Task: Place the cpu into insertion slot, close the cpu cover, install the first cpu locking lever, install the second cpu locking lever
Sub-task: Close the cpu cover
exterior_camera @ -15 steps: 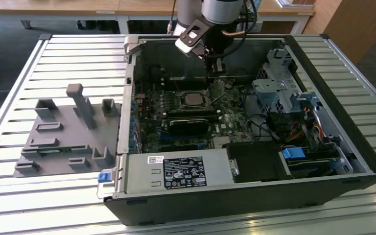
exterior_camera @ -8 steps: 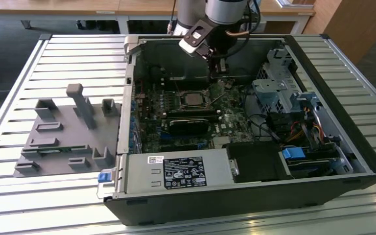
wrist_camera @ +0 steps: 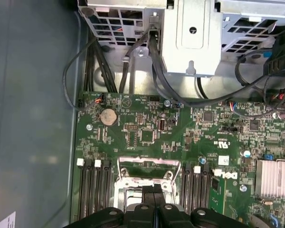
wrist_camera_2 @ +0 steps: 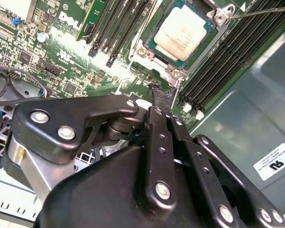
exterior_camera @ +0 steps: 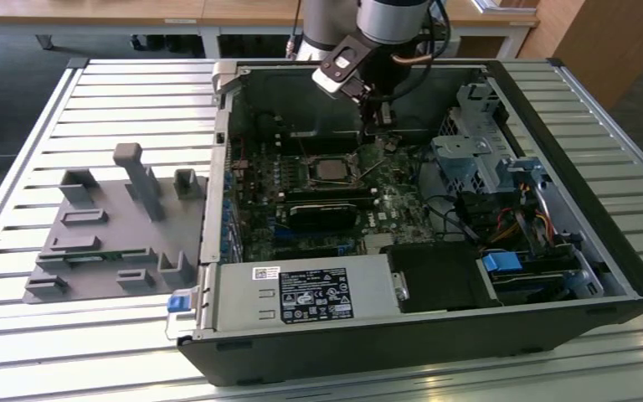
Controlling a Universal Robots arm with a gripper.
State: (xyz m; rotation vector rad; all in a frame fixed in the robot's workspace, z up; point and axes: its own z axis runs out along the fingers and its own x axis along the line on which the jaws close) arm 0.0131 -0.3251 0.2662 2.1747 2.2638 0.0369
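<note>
Claw (wrist_camera_2: 161,94) pinched shut, cpu (wrist_camera_2: 183,34) seated just ahead.
Shut, it likely makes a narrow pusher against the cpu cover (wrist_camera_2: 175,71).

The arm (exterior_camera: 324,25) is seen in the exterior view coming down from the far side, with the silver wrist (exterior_camera: 394,17) turned steeply downward. A pale camera block (exterior_camera: 338,69) is carried on the wrist, to the exterior view's left of the gripper (exterior_camera: 378,124), which is pointed almost straight down. In the second wrist view the black linkage bars (wrist_camera_2: 159,156) are folded inward and the fingers (wrist_camera_2: 156,102) are brought together at their tips. In the first wrist view the two fingers are pressed side by side, with a hairline seam left between them.
</note>
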